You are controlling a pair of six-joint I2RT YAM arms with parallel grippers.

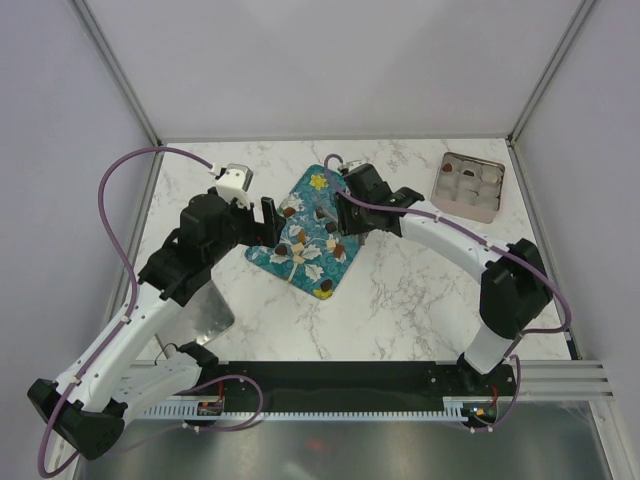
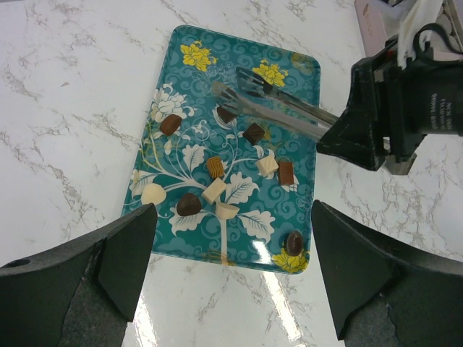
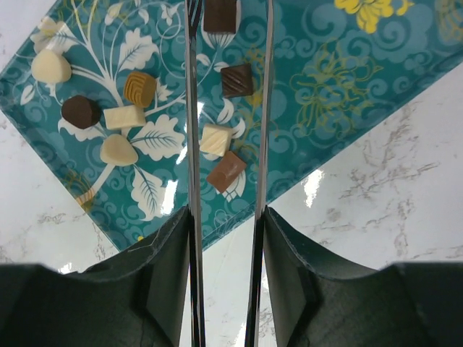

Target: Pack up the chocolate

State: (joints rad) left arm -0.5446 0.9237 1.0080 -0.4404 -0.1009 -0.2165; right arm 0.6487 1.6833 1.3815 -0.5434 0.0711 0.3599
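Note:
The teal flowered tray lies mid-table and carries several chocolates. In the left wrist view the tray holds dark pieces, a caramel one and white ones. My right gripper is shut on metal tongs. In the right wrist view the gripper holds the tong arms apart over the tray. A dark chocolate lies between their tips, and I cannot tell if they touch it. My left gripper is open and empty at the tray's left edge.
A pale compartment box with white cups and a few pieces stands at the back right. A shiny metal sheet lies under the left arm by the table's left edge. Marble surface surrounds the tray.

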